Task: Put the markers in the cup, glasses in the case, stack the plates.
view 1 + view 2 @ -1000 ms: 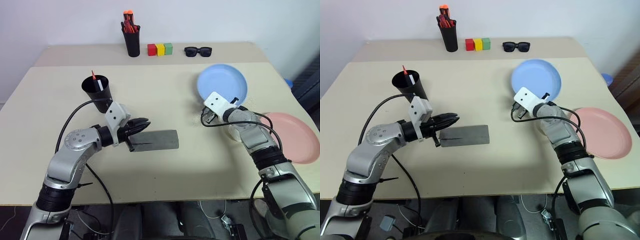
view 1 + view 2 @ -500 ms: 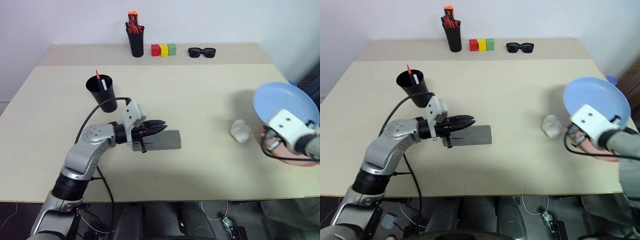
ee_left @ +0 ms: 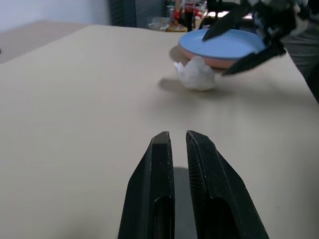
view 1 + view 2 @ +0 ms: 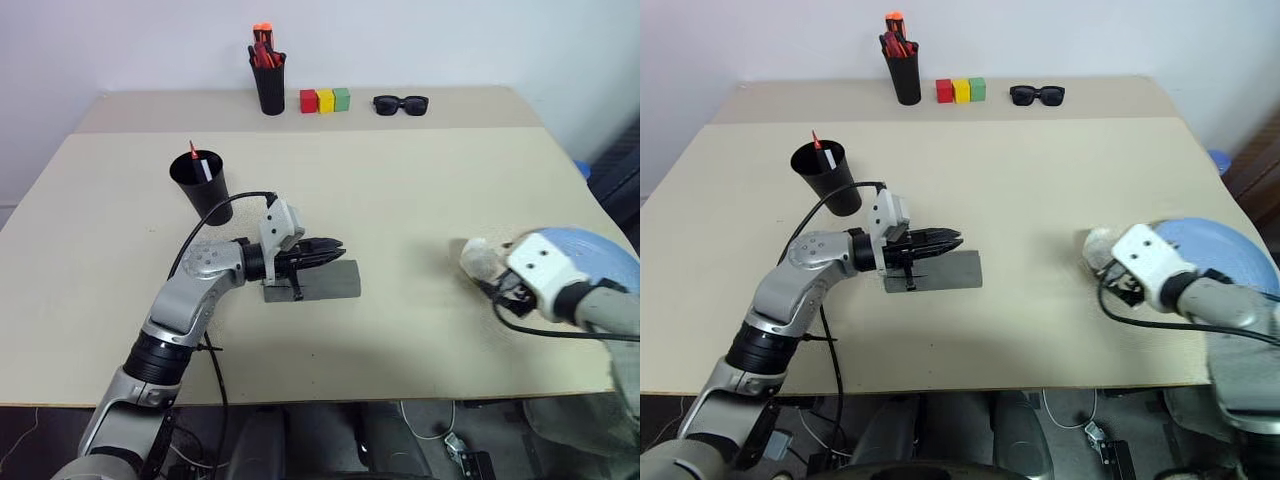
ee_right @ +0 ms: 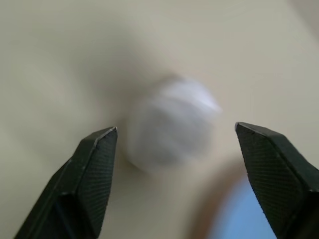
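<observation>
On the left of the bench (image 4: 400,180) the black cup (image 4: 203,187) stands upright with the markers (image 4: 197,162) already inside it, a red tip and a white barrel poking above the rim, so that part of the task looks done. Just right of and nearer than the cup, the grey case (image 4: 318,281) lies closed on the bench; the glasses cannot be seen, so they are judged to be inside, though the closed shell hides them. The left hand (image 4: 335,248) points to the right, level with the bench, just over the far edge of the case, its two black fingers (image 3: 162,184) pressed together on nothing. Along the far edge stand a black holder of orange-red pens (image 4: 267,70), three coloured blocks (image 4: 325,99) and black sunglasses (image 4: 400,103), none of them part of the job. Towards the right, a crumpled white wad (image 3: 198,73) lies on the bench, close to the plates. The right hand (image 3: 249,35) hovers near it, fingers spread wide and gripping nothing. At the right edge the light blue plate (image 3: 224,45) rests on the salmon pink plate (image 3: 192,54), whose rim shows beneath, so the stacking looks complete. By these signs the whole task appears finished or very nearly so.
</observation>
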{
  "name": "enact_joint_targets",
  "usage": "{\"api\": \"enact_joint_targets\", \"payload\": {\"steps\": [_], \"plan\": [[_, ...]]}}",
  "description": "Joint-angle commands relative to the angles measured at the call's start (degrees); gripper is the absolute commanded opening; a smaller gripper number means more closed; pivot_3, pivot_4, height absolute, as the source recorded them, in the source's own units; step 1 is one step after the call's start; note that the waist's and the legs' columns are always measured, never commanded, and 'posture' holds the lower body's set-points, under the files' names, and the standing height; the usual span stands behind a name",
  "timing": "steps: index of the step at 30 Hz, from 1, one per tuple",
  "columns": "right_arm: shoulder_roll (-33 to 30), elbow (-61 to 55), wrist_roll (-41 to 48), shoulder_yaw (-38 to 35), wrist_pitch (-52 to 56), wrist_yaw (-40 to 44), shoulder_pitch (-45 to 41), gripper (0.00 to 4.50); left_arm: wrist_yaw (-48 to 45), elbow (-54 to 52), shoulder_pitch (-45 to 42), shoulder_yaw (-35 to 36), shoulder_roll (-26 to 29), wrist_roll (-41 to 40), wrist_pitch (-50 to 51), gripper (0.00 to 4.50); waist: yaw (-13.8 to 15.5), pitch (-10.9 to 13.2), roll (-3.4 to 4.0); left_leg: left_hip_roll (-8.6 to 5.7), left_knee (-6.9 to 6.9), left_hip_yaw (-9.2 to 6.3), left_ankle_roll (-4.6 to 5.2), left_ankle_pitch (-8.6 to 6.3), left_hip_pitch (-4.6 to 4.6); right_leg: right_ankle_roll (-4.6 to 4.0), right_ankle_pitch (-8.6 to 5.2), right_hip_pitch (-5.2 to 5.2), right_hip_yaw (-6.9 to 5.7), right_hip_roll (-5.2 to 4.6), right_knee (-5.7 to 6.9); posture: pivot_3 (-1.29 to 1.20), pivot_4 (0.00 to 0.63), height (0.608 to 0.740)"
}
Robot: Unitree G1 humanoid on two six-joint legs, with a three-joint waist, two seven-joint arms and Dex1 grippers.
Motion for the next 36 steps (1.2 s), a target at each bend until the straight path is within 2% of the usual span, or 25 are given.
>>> {"api": "enact_joint_targets", "payload": {"steps": [1, 4, 9, 10, 11, 18, 21, 25, 28, 32, 36], "plan": [[0.7, 5.6, -3.0, 2.3, -3.6, -4.2, -2.9, 3.95, 1.3, -3.4, 0.6, 1.4, 0.6, 0.1, -0.2, 0.45, 0.3, 0.0, 0.00, 0.00, 0.00, 0.00, 0.00, 0.00, -0.01, 0.00, 0.00, 0.00, 0.00, -0.01, 0.00, 0.00, 0.150, 0.740], [0.8, 10.2, -3.9, 3.7, -4.1, -6.1, -5.4, 3.13, 2.0, -4.6, 1.6, 1.9, 1.3, 0.0, 0.1, 0.45, 0.3, 0.0, 0.00, 0.00, -0.01, 0.00, 0.00, 0.00, -0.02, 0.00, 0.00, 0.00, 0.00, -0.01, 0.00, 0.00, 0.150, 0.740], [-1.0, 8.2, -3.3, 1.5, -4.5, -5.8, -4.5, 0.50, 3.1, -5.6, 2.4, 2.3, 1.1, -0.8, 0.3, 0.45, 0.3, 0.0, 0.00, 0.00, -0.08, -0.02, 0.00, 0.00, 0.00, 0.17, 0.08, -0.02, -0.01, 0.01, 0.02, 0.00, 0.150, 0.740], [-1.3, 7.3, -3.2, 0.6, -4.4, -5.7, -4.1, 0.07, 3.2, -5.6, 2.5, 2.4, 1.0, -1.0, 0.4, 0.45, 0.3, 0.0, 0.00, 0.00, -0.07, -0.02, 0.00, 0.00, 0.00, 0.17, 0.08, -0.02, -0.01, 0.01, 0.02, 0.00, 0.150, 0.740], [-1.9, 6.5, -3.4, -0.8, -3.7, -6.1, -3.6, 0.02, 3.3, -5.3, 2.3, 2.3, 0.7, -1.3, 0.6, 0.45, 0.3, 0.0, 0.00, 0.00, -0.07, -0.01, 0.00, 0.00, 0.00, 0.17, 0.08, -0.02, -0.01, 0.01, 0.01, 0.00, 0.150, 0.740], [-5.9, 4.3, -5.0, -13.7, 3.8, -7.0, 2.1, 0.02, 3.6, 0.0, -0.6, 3.9, -1.8, -3.3, 1.3, 0.45, 0.5, 0.0, 0.01, 0.00, -0.04, -0.01, 0.00, 0.00, 0.00, 0.16, 0.07, -0.01, -0.01, 0.02, 0.01, 0.00, 0.150, 0.740], [-5.7, 4.4, -6.0, -14.9, 3.6, -8.2, 4.5, 1.02, 3.3, 1.8, -1.2, 4.8, -2.7, -4.6, 2.5, 0.45, 0.3, 0.0, -0.01, 0.00, -0.07, -0.02, 0.01, 0.00, 0.00, 0.18, 0.08, -0.01, -0.01, 0.02, 0.01, 0.00, 0.150, 0.740], [-7.0, 4.8, -7.8, -14.5, 1.3, -10.1, 4.6, 3.06, 3.4, 2.2, -0.5, 5.2, -1.9, -3.4, 1.3, 0.45, -0.3, 0.0, 0.03, 0.00, -0.06, 0.01, 0.00, 0.00, 0.06, 0.16, 0.08, -0.01, 0.02, 0.02, 0.04, 0.00, 0.150, 0.740], [-6.4, 3.7, -6.4, -12.8, -2.3, -9.6, 2.1, 3.06, 5.2, 1.2, 1.1, 7.3, -1.0, -3.1, 0.5, 0.45, -0.5, 0.0, 0.04, 0.00, -0.04, 0.01, 0.00, 0.00, 0.07, 0.12, 0.07, -0.01, 0.02, 0.02, 0.05, 0.00, 0.150, 0.740], [-2.1, 2.5, 1.0, -9.9, -6.4, -6.0, -3.1, 3.06, 7.2, -1.5, 7.0, 11.8, 2.4, -2.7, -0.4, 0.45, -1.2, 0.0, 0.04, 0.01, -0.08, 0.00, 0.00, 0.00, 0.07, 0.17, 0.09, -0.01, 0.02, 0.03, 0.06, 0.00, 0.150, 0.740], [5.9, 4.1, 13.1, -8.6, -6.2, -2.1, -9.9, 3.06, 10.9, -2.4, 15.7, 20.3, 6.9, -1.3, -2.6, 0.45, -1.7, 0.0, 0.01, 0.03, -0.12, -0.02, 0.01, 0.00, 0.08, 0.19, 0.09, -0.02, 0.02, 0.03, 0.06, 0.00, 0.150, 0.740]]}}
